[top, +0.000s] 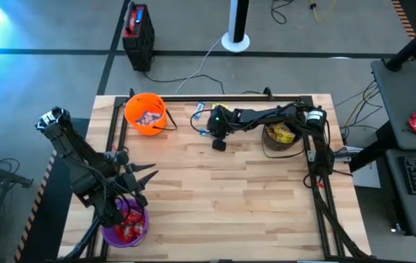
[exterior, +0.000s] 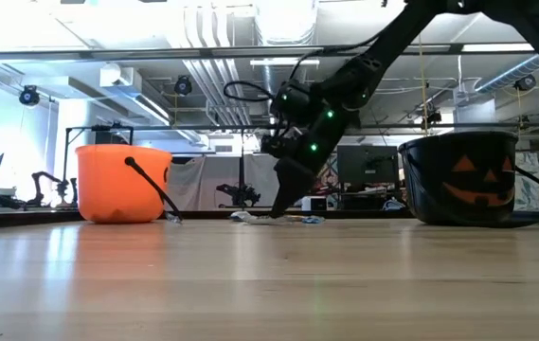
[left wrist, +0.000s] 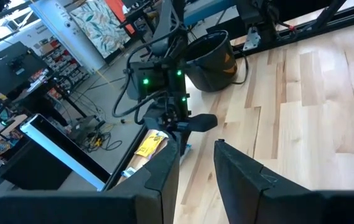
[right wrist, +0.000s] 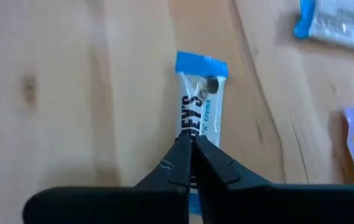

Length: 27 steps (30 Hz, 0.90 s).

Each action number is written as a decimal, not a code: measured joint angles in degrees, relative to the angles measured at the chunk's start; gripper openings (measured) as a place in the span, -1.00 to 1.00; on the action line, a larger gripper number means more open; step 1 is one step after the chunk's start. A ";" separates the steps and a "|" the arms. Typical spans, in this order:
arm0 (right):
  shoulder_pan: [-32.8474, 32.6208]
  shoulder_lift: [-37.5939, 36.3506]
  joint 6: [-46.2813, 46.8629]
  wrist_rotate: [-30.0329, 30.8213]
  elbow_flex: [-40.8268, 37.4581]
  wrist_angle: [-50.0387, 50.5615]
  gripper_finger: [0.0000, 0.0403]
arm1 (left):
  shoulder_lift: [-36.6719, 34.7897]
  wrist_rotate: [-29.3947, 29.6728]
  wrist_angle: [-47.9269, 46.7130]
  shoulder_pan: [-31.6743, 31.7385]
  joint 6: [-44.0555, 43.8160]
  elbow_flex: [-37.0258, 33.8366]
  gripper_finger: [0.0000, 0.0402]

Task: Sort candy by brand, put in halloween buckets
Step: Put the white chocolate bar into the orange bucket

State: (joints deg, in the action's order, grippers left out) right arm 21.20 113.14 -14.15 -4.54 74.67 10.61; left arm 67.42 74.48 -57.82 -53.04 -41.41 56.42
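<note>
While the right claw is pressed down at the far edge of the surface, its fingers are seen drawn together over a blue-and-white candy. That is shown best in the right wrist view; from above the candy is hidden. The orange bucket and black bucket are set either side. The left claw, fingers apart, is parked beside the purple bucket.
</note>
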 joint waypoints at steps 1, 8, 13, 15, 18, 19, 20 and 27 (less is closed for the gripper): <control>-0.34 -0.41 0.00 0.01 -0.09 -0.60 -0.97 | 0.00 0.00 0.00 0.00 0.00 0.00 -0.57; -3.63 -1.82 -0.13 0.02 -1.10 -3.88 -0.96 | 0.02 -0.04 0.52 0.00 -0.04 0.00 -0.57; -6.24 -3.95 2.67 0.16 -4.43 -7.27 -0.96 | 0.33 -0.07 1.49 0.00 -0.08 0.00 -0.57; -7.58 -4.96 4.22 3.78 -6.93 -9.77 -0.96 | 0.90 -0.47 1.60 0.01 -0.07 0.00 -0.57; -8.80 -6.44 7.08 12.73 -10.57 -14.51 -0.96 | 1.88 -3.79 2.22 0.96 -0.07 0.00 -0.58; -8.72 -6.59 8.85 13.74 -11.50 -17.05 -0.96 | 2.28 -4.27 2.61 1.51 -0.07 0.00 -0.58; -8.42 -6.62 10.83 13.86 -12.40 -20.20 -0.96 | 2.69 -4.61 2.93 2.06 -0.07 0.00 -0.59; -5.66 -3.33 29.69 17.00 -11.91 -26.98 -0.96 | 4.97 -9.47 9.29 7.55 5.86 -0.02 -0.62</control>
State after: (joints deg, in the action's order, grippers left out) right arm 15.54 109.81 15.53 12.47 62.76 -16.36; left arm 72.39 65.01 -48.53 -45.48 -35.54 56.40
